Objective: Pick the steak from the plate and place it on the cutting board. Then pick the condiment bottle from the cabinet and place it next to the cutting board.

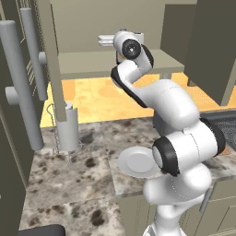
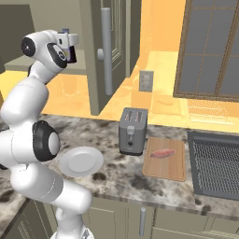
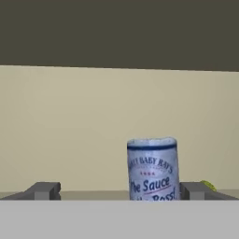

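The steak (image 2: pixel 162 153), a small pinkish-red slab, lies on the light-brown cutting board (image 2: pixel 165 161) right of the toaster. The round light-grey plate (image 2: pixel 81 161) (image 1: pixel 136 162) sits bare at the counter's front edge beside my arm. My arm reaches up into the beige cabinet (image 1: pixel 87 62), where my gripper (image 1: pixel 103 40) (image 3: pixel 119 191) is open just above the shelf. In the hand view the condiment bottle (image 3: pixel 153 169), with a blue-grey cap and a white label, stands upright ahead of the jaws, within their span and close to the right fingertip (image 3: pixel 196 190). Nothing is held.
A grey toaster (image 2: pixel 133 131) stands between plate and board. The dark grated stovetop (image 2: pixel 217 163) lies right of the board. A grey cylinder in a wire stand (image 1: pixel 68 126) and a tall dark unit with cylindrical handles (image 1: pixel 20 87) are on the left. A small green thing (image 3: pixel 208 186) peeks out behind the right fingertip.
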You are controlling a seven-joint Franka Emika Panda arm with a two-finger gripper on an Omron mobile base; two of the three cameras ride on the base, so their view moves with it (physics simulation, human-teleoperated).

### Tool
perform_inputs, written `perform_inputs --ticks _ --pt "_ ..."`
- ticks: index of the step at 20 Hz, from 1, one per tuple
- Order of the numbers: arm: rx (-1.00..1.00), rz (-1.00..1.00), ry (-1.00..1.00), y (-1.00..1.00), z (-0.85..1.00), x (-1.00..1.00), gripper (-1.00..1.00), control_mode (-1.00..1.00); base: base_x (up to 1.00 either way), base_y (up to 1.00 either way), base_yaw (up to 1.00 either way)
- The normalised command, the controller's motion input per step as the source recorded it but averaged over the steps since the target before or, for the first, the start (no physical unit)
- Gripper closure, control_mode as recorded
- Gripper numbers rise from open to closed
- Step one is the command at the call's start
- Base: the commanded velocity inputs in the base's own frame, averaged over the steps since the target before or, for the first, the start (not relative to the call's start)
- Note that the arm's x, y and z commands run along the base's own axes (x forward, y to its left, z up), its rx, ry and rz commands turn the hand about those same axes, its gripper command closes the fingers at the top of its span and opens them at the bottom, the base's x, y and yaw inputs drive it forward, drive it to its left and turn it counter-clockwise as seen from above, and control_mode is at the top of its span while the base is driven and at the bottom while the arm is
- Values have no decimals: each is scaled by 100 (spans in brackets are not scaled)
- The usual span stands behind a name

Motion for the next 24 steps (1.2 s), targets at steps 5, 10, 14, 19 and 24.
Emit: perform_inputs --ticks 5,10,14,19,24 --pt "0 -1 0 4 0 -2 -100 -100 0 0 0" --pt "0 0 0 1 0 -6 -100 -100 0 0 0" --pt "0 0 0 0 0 -16 -100 -100 0 0 0" --pt "0 -1 0 0 0 -20 100 -100 0 0 0" --pt "0 0 0 0 0 -3 100 -100 0 0 0"
